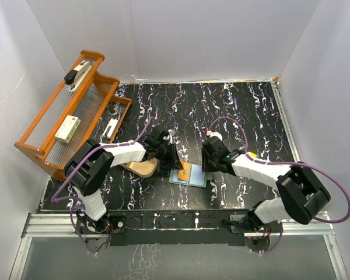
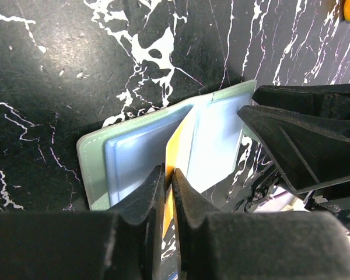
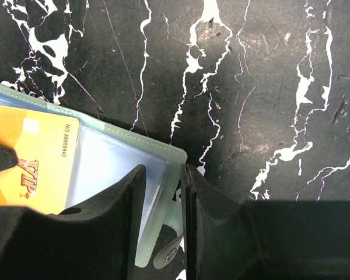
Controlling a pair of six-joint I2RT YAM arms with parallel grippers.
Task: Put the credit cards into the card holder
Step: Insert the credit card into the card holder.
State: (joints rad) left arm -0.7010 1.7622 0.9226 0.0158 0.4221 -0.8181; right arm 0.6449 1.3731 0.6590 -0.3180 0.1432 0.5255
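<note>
1. Centrally in the overhead view, the card holder [image 1: 193, 178] lies opened flat on the worktop [image 1: 245, 111] between the two tools, so that its clear sleeves face upward.
2. We see the right tool [image 3: 163, 172] part open around the holder's corner, just beside the snap tab [image 3: 164, 254], with its fingers astride the pale rim. We judge that it does not yet grip the holder.
3. The left tool [image 2: 169, 172] is pinched almost shut on an orange card [image 2: 178, 137]. The card slants down onto the holder near its middle fold, presumably so that its leading edge can slip into a sleeve.
4. We cannot tell whether that edge has entered a sleeve, so we judge the insertion to be under way and not finished.
5. Left of the holder sits a tan dish [image 1: 141, 168], partly hidden by the left arm. We cannot make out any further cards.
</note>
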